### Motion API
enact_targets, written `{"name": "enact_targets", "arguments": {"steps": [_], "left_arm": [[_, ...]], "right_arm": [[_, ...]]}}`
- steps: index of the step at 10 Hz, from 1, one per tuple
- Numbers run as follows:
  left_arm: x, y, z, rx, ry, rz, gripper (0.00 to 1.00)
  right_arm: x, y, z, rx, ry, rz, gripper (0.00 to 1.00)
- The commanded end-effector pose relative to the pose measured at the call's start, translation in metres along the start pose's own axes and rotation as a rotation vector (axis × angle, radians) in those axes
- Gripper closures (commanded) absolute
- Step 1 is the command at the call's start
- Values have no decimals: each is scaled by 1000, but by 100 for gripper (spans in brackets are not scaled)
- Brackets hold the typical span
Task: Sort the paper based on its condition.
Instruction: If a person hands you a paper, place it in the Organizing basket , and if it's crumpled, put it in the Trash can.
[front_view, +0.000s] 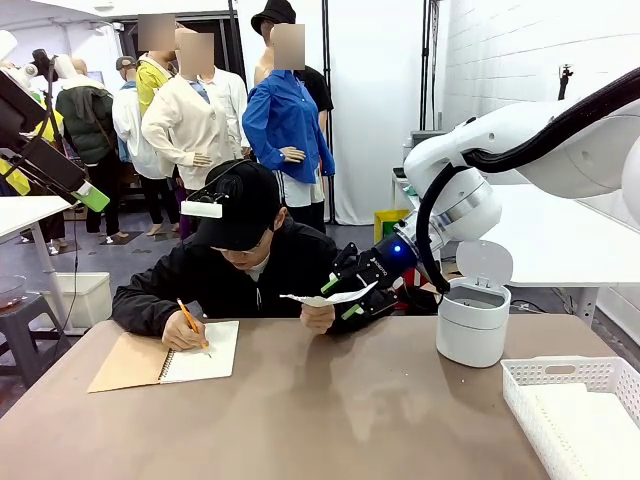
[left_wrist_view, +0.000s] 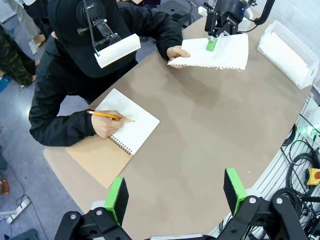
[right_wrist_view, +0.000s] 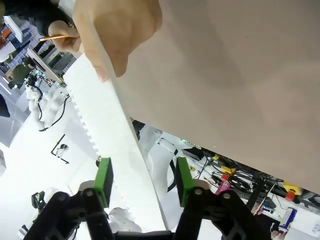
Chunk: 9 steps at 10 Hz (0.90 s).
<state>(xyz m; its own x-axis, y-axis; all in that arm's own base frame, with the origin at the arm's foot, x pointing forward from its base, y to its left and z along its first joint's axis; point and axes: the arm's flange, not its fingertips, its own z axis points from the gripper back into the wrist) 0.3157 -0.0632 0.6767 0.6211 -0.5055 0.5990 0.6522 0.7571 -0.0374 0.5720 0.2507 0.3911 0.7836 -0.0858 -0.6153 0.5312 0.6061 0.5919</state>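
Reaching across the brown table (front_view: 330, 410), the right end effector (front_view: 338, 298) has its green pads on either side of a flat white paper (left_wrist_view: 215, 52) that a person's hand (left_wrist_view: 177, 52) holds up by its other edge; whether the pads press it yet cannot be told. The person's other hand (front_view: 183, 331) writes with a pencil (front_view: 192, 322) in a notebook (front_view: 170, 357). A white bin (front_view: 473, 318) and a white basket (front_view: 578, 410) stand nearby. The left end effector (left_wrist_view: 175, 192) hangs open and empty above the table.
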Motion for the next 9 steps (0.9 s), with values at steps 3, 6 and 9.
{"name": "enact_targets", "arguments": {"steps": [3, 6, 9], "left_arm": [[0, 1, 0, 2, -5, 0, 0], [0, 1, 0, 2, -5, 0, 0], [0, 1, 0, 2, -5, 0, 0]], "right_arm": [[-3, -6, 3, 31, 2, 19, 100], [-5, -7, 5, 36, 17, 34, 100], [-13, -4, 13, 50, 15, 62, 100]]}}
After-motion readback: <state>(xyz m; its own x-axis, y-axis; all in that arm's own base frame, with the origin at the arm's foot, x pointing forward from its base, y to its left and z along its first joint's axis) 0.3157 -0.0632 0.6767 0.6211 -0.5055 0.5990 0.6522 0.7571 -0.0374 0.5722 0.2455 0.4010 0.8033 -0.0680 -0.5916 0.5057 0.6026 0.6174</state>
